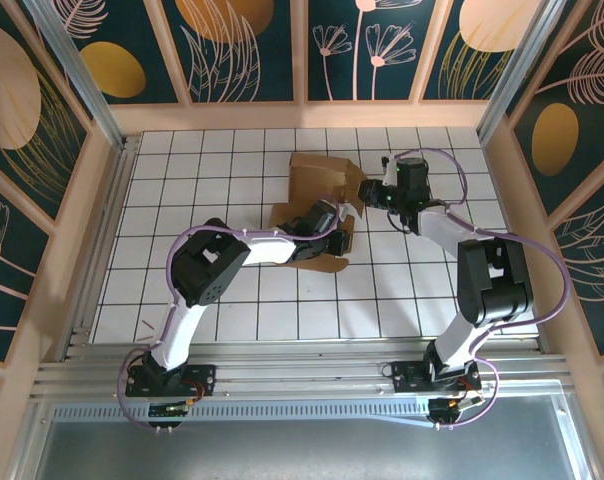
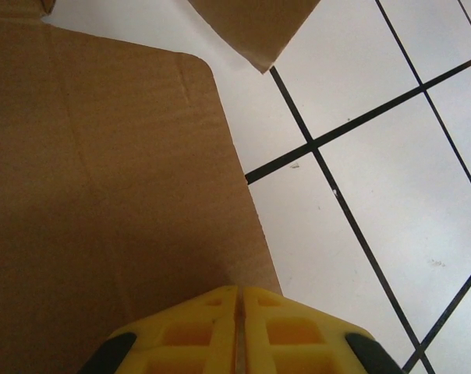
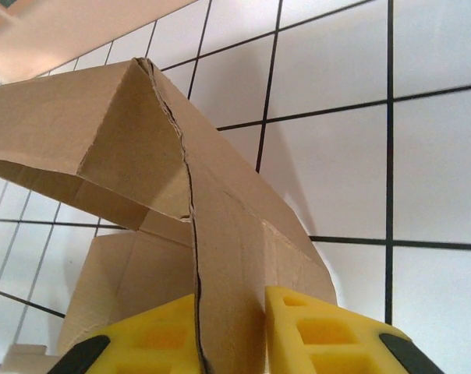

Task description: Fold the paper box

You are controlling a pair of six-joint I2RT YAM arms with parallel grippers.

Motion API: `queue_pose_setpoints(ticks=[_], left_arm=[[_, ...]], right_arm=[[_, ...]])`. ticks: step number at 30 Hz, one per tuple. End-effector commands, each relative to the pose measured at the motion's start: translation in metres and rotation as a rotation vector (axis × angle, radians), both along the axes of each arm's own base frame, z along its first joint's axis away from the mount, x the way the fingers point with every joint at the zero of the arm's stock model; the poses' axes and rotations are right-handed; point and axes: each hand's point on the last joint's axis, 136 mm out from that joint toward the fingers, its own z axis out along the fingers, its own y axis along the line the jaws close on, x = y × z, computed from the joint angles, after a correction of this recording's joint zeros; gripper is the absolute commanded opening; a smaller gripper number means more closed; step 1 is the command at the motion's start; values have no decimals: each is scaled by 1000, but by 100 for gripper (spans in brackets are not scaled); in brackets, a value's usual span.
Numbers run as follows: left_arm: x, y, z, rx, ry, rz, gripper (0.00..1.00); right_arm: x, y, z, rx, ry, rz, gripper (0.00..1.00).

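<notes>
Cardboard of the paper box (image 1: 314, 185) lies on the white squared table (image 1: 232, 300), a little past the middle and between the two arms. It is only partly shaped: some panels stand up and the near flap is flat. The right gripper (image 3: 231, 335) pinches one raised wall of the paper box (image 3: 142, 140) between its yellow pads (image 3: 298, 327), and above them the wall bends over at a crease like a small roof. The left gripper (image 2: 237, 327) has its pads pressed together, with only a thin seam between them, just at the edge of a flat brown panel (image 2: 103, 195). I cannot tell if it touches this panel or only hangs over it. From above, the left gripper (image 1: 339, 236) is at the near side of the box and the right gripper (image 1: 370, 196) at its right side. I judge that the folding is in its middle part, with one wall held upright. The next move probably needs the right side to stay steady while the left pushes the flat flap up along its crease, without tearing it.
</notes>
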Motion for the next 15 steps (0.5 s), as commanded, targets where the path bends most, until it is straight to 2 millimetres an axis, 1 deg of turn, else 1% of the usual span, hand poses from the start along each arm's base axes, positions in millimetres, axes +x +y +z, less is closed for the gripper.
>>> queue_pose_setpoints(ticks=[1,4,11,15], left_arm=[[-4,9,-24,37,29,34,10],[-5,9,-25,19,34,39,10],[-3,4,-24,-3,41,40,11],[-2,2,-24,-9,43,41,11]], right_arm=[[2,5,7,72,73,-42,22],[1,7,3,90,113,-60,22],[-6,15,-20,54,206,-144,24],[-12,22,-25,41,221,-166,25]])
